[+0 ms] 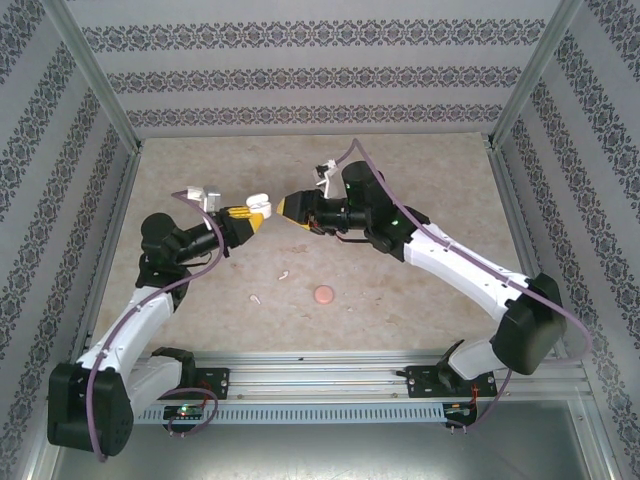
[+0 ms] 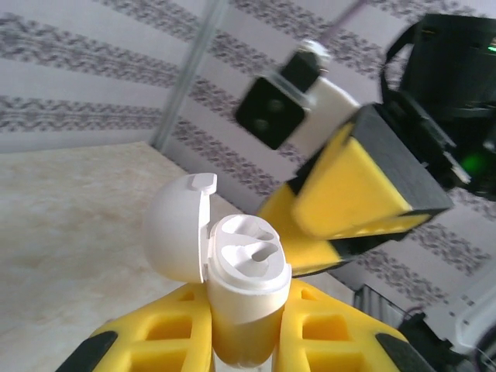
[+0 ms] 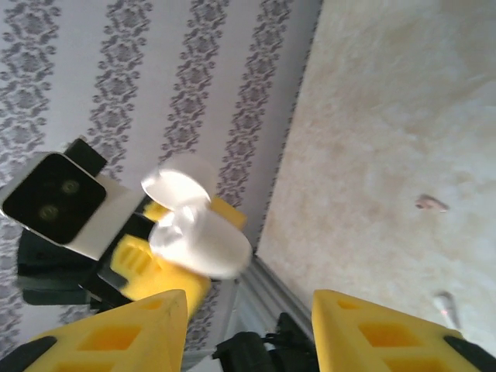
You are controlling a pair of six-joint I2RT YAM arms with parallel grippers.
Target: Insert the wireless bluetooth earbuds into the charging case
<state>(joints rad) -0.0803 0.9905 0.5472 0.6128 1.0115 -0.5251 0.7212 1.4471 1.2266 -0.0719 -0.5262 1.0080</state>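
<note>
The white charging case [image 2: 246, 298] stands upright between the yellow fingers of my left gripper [image 2: 245, 310], which is shut on it. Its domed lid [image 2: 177, 229] is swung open to the left, and both moulded sockets look bare. From above, my left gripper [image 1: 254, 216] holds the case [image 1: 259, 202] in the air at mid-table. My right gripper [image 1: 284, 208] points at it from the right, very close. In the right wrist view my right gripper [image 3: 248, 329] is open, nothing between its fingers, with the blurred case [image 3: 203, 242] beyond. Two pale earbuds [image 1: 284, 273] [image 1: 256, 298] lie on the table.
A round pink disc [image 1: 323, 295] lies on the beige tabletop, right of the earbuds. The two earbuds [image 3: 430, 204] [image 3: 446, 304] also lie to the right in the right wrist view. Patterned walls and metal posts enclose the table on three sides.
</note>
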